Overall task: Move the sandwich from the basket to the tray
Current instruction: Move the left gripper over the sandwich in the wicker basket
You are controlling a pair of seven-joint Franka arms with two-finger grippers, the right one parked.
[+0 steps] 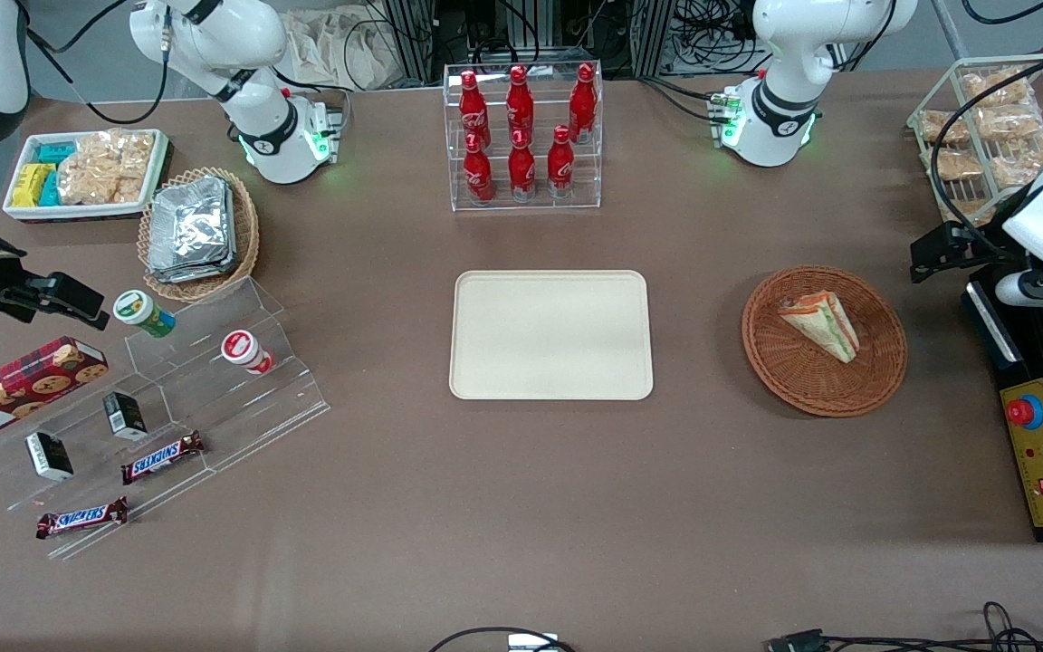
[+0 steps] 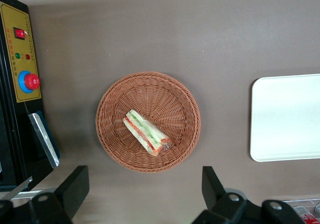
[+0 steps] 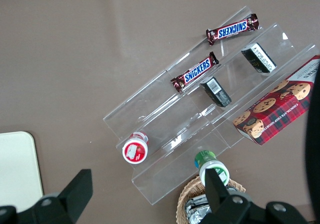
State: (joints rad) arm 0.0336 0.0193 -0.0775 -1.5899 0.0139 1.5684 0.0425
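The sandwich [image 1: 820, 324] [image 2: 146, 132], a pale bread wedge with orange, red and green filling, lies in the round brown wicker basket [image 1: 825, 385] [image 2: 150, 84]. The cream tray [image 1: 550, 335] [image 2: 287, 119] lies flat mid-table with nothing on it, beside the basket toward the parked arm's end. My gripper [image 1: 936, 254] [image 2: 145, 189] hangs well above the table, just off the basket's rim toward the working arm's end. It is open wide, and only bare tabletop shows between its black fingers [image 2: 75, 184].
A black and yellow control box with a red button [image 1: 1038, 453] [image 2: 20, 79] lies close beside the basket. A wire rack of snack packets [image 1: 983, 136] and a clear rack of red bottles [image 1: 521, 136] stand farther from the camera. A clear stepped stand [image 1: 168, 398] is toward the parked arm's end.
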